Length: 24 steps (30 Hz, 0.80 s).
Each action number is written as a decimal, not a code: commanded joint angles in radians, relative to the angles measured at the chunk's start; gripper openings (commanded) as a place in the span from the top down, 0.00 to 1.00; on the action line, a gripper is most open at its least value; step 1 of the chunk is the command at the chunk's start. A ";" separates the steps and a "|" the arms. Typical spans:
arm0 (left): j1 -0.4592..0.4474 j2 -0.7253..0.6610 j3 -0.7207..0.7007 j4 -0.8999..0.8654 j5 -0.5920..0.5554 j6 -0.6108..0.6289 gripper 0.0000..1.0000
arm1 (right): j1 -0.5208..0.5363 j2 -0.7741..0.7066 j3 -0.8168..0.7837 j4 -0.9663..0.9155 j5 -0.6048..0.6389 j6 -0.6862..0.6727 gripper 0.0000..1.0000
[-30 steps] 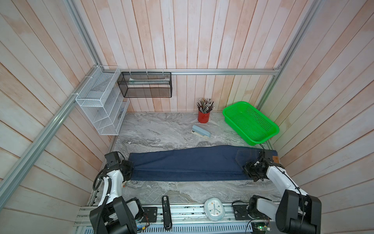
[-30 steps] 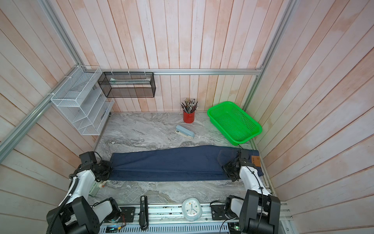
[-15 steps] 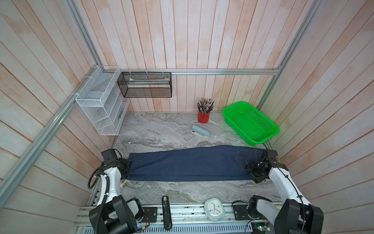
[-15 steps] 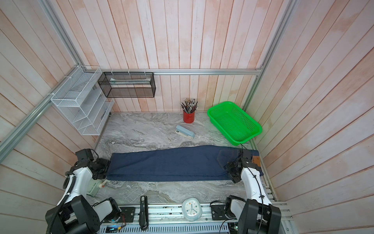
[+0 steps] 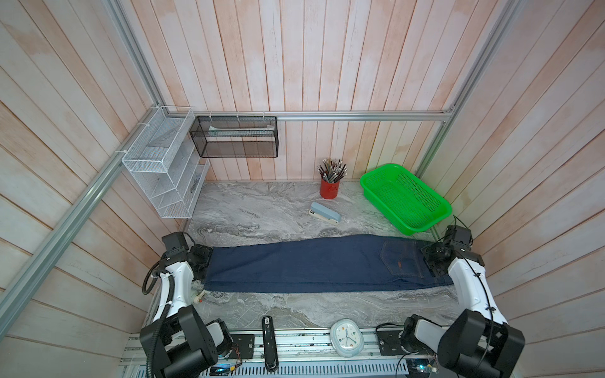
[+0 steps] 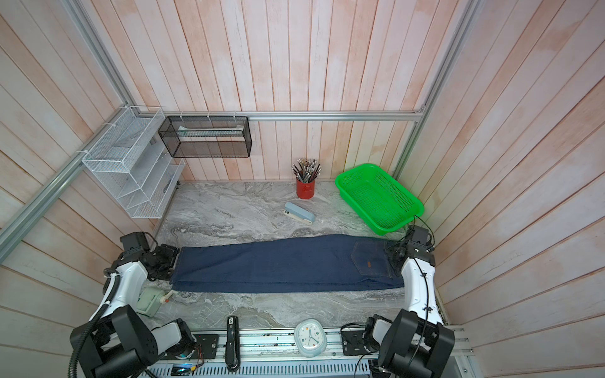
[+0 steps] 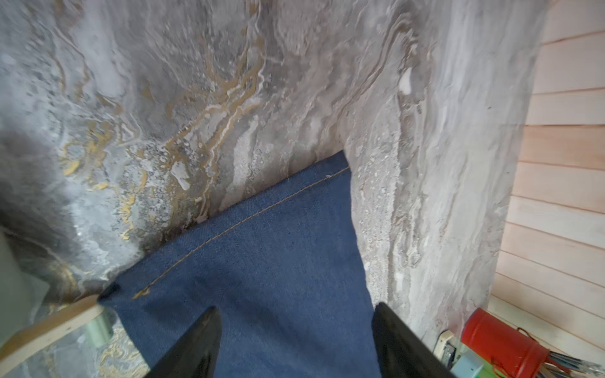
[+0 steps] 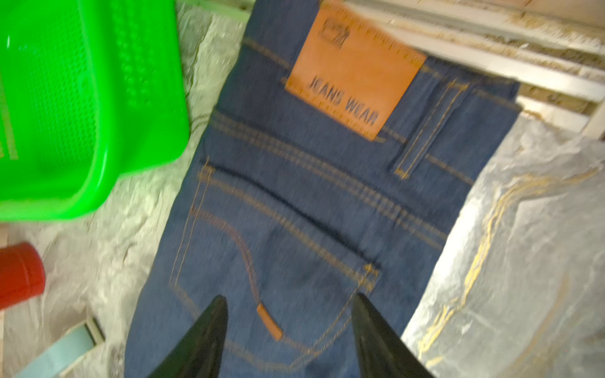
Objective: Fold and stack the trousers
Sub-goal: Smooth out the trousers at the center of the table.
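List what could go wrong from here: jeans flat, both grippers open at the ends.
1. The jeans appear doubled; the left gripper, open over the hem, might pinch only the top layer and split the fold.
2. The end with the leather patch reaches the table-edge rail; it could snag there or slide off.
3. The green basket sits close to the right gripper; a lift might knock it.

Trousers point(image 8: 311, 203) motion-blurred, waist end behind right arm point(image 5: 468, 284)
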 commanded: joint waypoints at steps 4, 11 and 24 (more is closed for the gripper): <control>-0.041 0.135 -0.006 0.116 0.050 0.033 0.31 | -0.105 0.171 -0.048 0.228 -0.153 0.033 0.59; 0.006 0.169 0.024 0.075 0.009 0.067 0.28 | -0.133 0.285 -0.111 0.322 -0.190 0.040 0.61; 0.115 0.135 0.120 0.039 0.114 0.238 0.28 | -0.093 0.213 -0.078 0.281 -0.205 0.021 0.60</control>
